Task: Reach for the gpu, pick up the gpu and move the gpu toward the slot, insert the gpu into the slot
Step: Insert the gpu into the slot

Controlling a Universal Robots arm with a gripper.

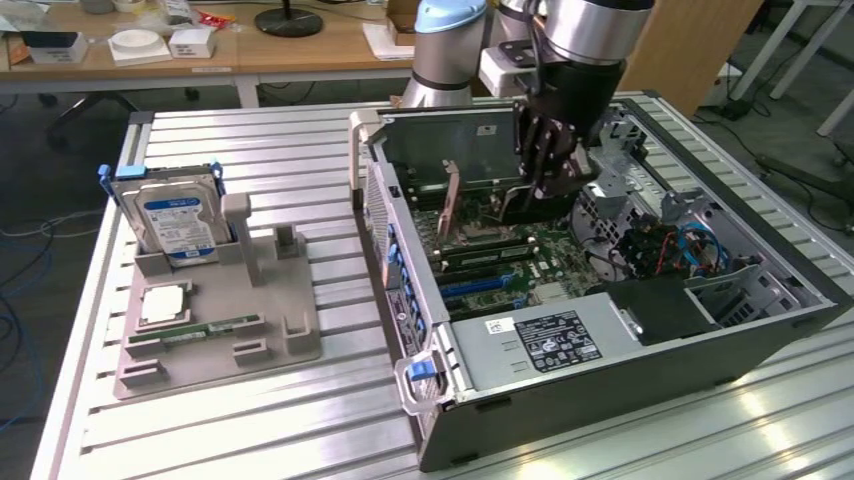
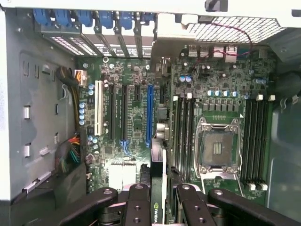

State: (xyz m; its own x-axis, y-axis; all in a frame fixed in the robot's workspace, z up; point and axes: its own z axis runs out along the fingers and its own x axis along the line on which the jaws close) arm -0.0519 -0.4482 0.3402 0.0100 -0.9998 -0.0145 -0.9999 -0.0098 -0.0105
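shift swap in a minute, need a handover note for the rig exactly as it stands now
Gripper: shut on the gpu, card held on edge between the fingers.
Gpu: inside the open pc case, over the motherboard, close to the long blue slot.
Done: reach, pick-up and carry into the case.
Left: seating the card in the slot; it does not look pushed home.
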